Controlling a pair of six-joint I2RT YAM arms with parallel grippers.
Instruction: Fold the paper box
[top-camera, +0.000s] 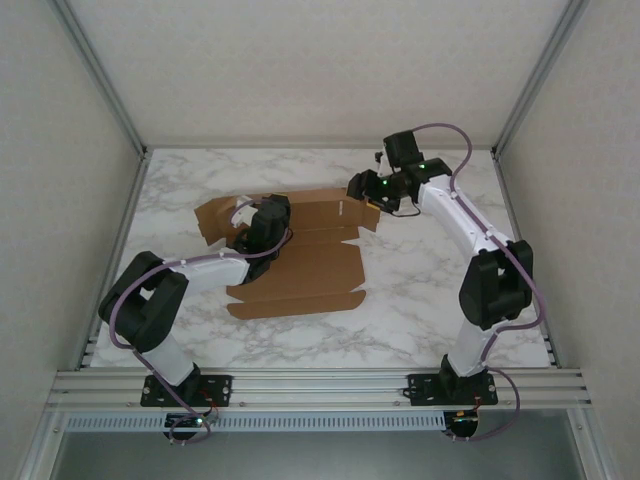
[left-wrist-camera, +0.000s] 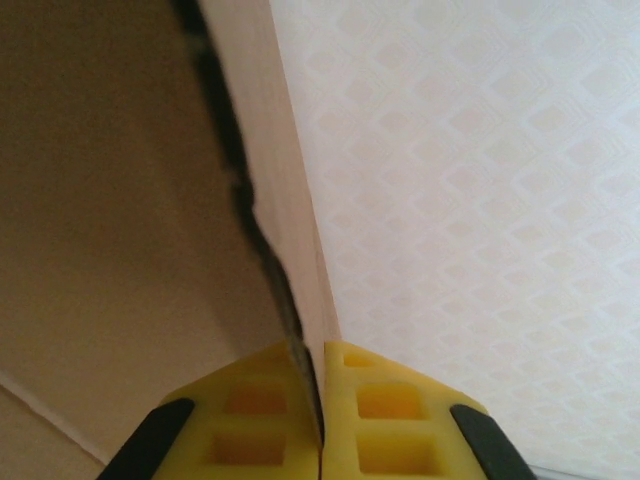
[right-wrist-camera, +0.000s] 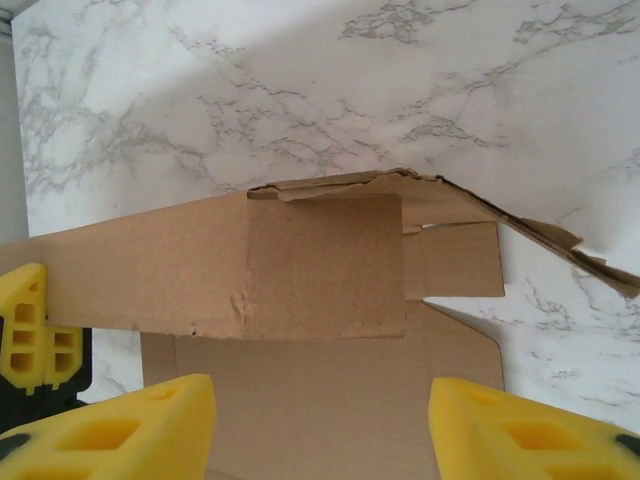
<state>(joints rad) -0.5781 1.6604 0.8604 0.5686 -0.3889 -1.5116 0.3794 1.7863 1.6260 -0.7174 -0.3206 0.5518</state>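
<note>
Paper box (top-camera: 300, 262): left portion hidden beneath the left arm (top-camera: 215, 268) from above, cardboard blurred and cropped at top and left in the left wrist view, fingers (right-wrist-camera: 130, 430) of the right gripper (right-wrist-camera: 315, 390) cut by the lower edge.

a white marble-look tabletop (top-camera: 420, 290) with grey veins spreads below. pale, faintly patterned walls (top-camera: 320, 60) close it in at the back and both sides, with silver aluminium posts (top-camera: 100, 70) in the corners and a slotted rail (top-camera: 320, 385) along the near edge. the light is soft and even.
</note>
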